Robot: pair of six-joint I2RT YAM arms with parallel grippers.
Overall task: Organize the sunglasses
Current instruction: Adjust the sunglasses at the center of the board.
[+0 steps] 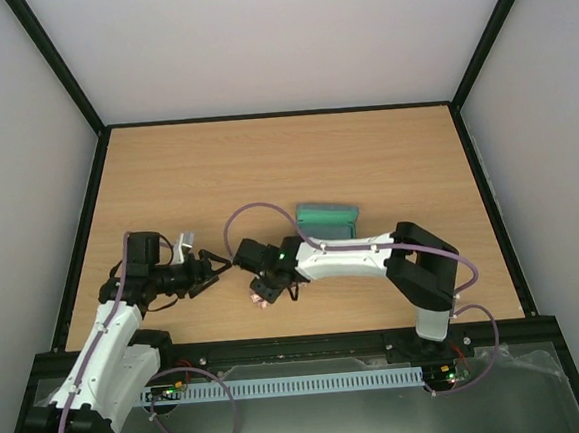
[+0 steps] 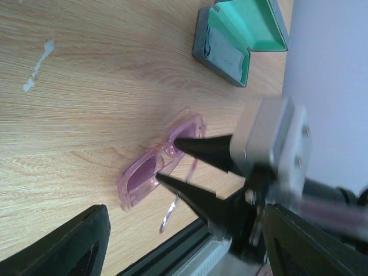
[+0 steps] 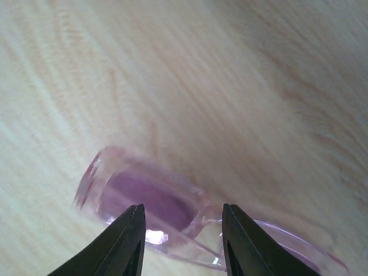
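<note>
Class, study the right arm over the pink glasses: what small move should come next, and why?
The right gripper should probably close its jaws gently: they straddle the pink-tinted, thick-framed sunglasses near the bridge but stand apart, and the pair lies on the wooden table.

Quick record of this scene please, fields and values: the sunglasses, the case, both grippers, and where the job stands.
sunglasses: pink-tinted, lying on the table, outside the case
case: open, teal lining, apart from the sunglasses
right gripper: down over the sunglasses, a finger on either side of the frame; cannot tell whether it is gripping
left gripper: open, holding nothing, close beside the right gripper
status: sunglasses not yet in the case
</note>
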